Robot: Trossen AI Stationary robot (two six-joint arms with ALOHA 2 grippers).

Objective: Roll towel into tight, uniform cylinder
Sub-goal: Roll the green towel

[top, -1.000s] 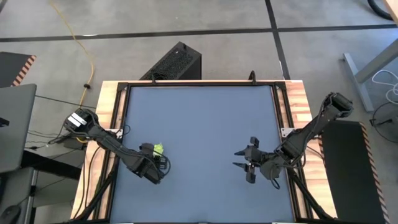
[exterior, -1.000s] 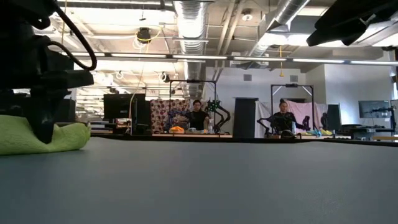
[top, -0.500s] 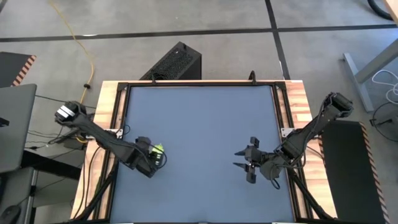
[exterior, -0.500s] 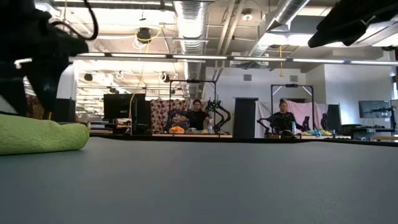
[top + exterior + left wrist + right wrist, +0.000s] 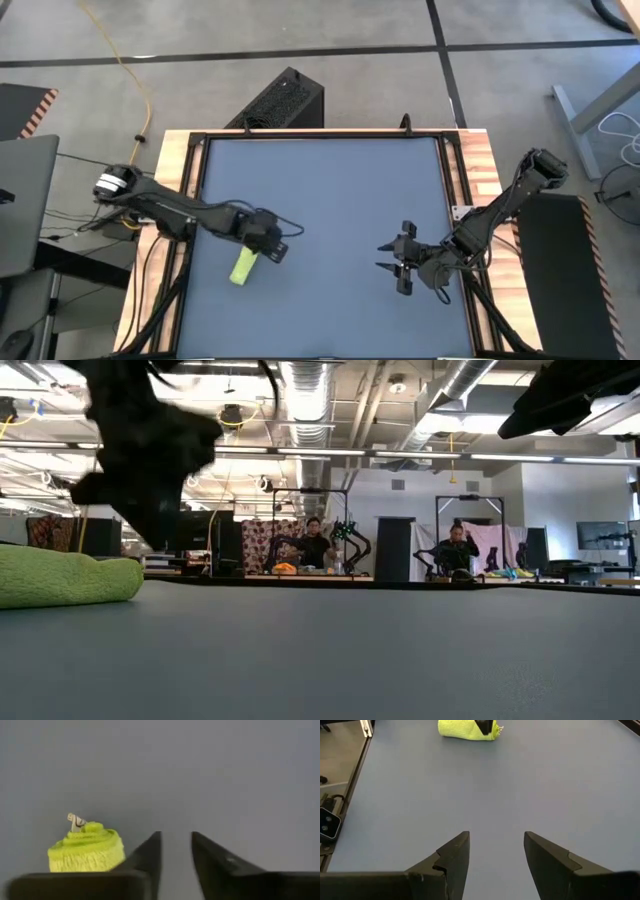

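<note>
- High view, left side: the towel is seen lying on the mat as a rolled lime cylinder, at about 8 o'clock from the mat's centre and near its left edge.
- Half a second ago the left gripper was set over the roll; it is now found lifted clear and swung toward 2 o'clock of the roll, with its fingers only narrowly parted and nothing held.
- A spiral end with a small tag is shown on the towel in the left wrist view, so the rolling is judged essentially done and the roll released.
- The centre of the mat is crossed by nothing that would block either arm.
- Right side: the right gripper is parked at about 4 o'clock from centre, well apart from the roll, its fingers about half open and empty, unmoved over the last second.
- Beyond the table, people at other workstations are visible in the low view.
</note>
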